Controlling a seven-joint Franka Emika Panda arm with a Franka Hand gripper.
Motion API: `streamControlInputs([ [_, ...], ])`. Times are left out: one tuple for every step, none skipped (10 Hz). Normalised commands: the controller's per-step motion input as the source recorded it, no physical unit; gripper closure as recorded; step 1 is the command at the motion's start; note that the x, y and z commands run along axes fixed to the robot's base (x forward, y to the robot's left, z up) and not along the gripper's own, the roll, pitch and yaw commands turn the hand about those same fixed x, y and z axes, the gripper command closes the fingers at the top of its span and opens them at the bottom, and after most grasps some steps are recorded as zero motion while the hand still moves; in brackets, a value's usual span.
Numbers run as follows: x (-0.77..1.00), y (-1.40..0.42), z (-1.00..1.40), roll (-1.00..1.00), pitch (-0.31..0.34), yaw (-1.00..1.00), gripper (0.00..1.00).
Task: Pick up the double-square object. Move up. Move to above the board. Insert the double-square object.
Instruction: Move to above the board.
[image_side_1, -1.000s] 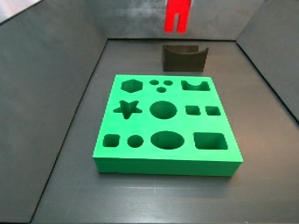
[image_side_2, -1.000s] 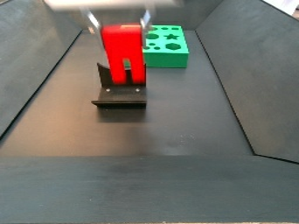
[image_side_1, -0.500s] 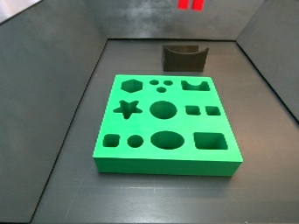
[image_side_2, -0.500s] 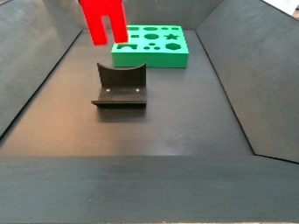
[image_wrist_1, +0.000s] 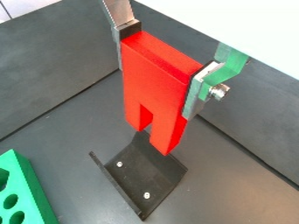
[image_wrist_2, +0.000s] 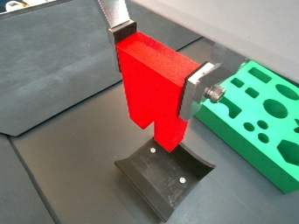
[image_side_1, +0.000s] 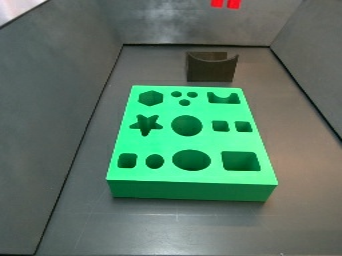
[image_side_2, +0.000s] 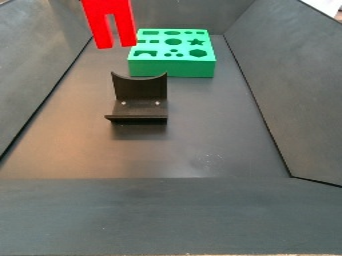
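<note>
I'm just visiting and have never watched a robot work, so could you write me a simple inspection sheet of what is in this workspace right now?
Surface: dark grey floor, bare apart from the items below.
Job's things: the double-square object, red, is lifted clear of the floor, prongs pointing down; the board, green, lies flat with all its holes unfilled.
Clutter: dark grey holder, nothing in it, directly under the red piece in both wrist views.
Grippers: the gripper is shut on the double-square object, high above the holder.
Cables: nothing seen.
Surroundings: dark grey walls enclosing the floor.
</note>
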Motion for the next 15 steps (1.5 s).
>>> streamControlInputs([
  [0.26, 0.0, 0.03, 0.02, 0.216, 0.02, 1.0],
  [0.24, 0.0, 0.03, 0.02, 0.22, 0.02, 1.0],
  [0.2, 0.0, 0.03, 0.01, 0.221, 0.02, 1.0],
  [0.17, 0.0, 0.03, 0.01, 0.221, 0.02, 1.0],
  [0.15, 0.0, 0.02, 0.01, 0.217, 0.02, 1.0],
  [0.13, 0.01, 0.02, 0.0, 0.211, 0.02, 1.0],
  [0.12, 0.01, 0.02, 0.0, 0.212, 0.02, 1.0],
  [0.11, 0.01, 0.02, 0.0, 0.213, 0.02, 1.0],
  [0.1, 0.01, 0.02, 0.0, 0.211, 0.02, 1.0],
  [0.1, 0.01, 0.02, 0.0, 0.21, 0.02, 1.0],
  [0.1, 0.01, 0.02, 0.0, 0.21, 0.02, 1.0],
  [0.1, 0.01, 0.02, 0.0, 0.21, 0.02, 1.0],
  [0.1, 0.01, 0.02, 0.0, 0.209, 0.02, 1.0],
  [0.1, 0.01, 0.02, 0.0, 0.209, 0.02, 1.0],
  [0.1, 0.01, 0.02, 0.0, 0.209, 0.02, 1.0],
])
